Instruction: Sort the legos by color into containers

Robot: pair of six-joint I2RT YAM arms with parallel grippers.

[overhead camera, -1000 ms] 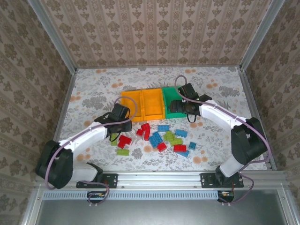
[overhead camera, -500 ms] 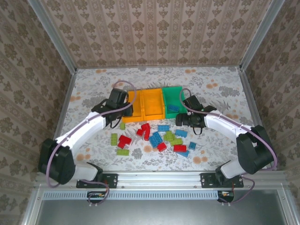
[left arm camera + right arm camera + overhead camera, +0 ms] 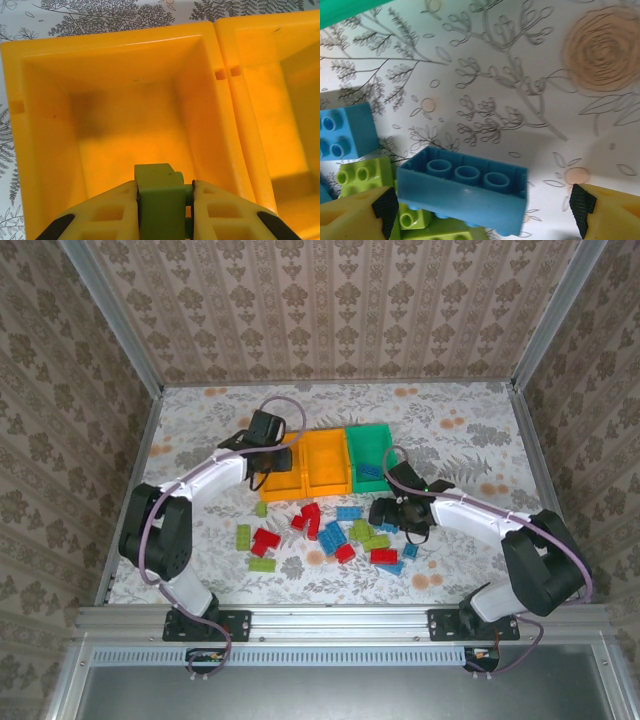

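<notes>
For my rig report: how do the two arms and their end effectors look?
Both the left arm and right arm have white links, black joints and a purplish cable running outside. The left end effector and right end effector have yellow fingers with black pads.

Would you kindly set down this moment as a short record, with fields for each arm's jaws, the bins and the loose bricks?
left jaws: shut on a lime green brick, above the left orange-yellow bin
right jaws: open, either side of a blue brick, not closed on it
bin row: left orange-yellow bin, middle orange-yellow bin, green bin at the right
green bin contents: something blue
loose bricks: red, blue, lime green, in front of the bins
</notes>
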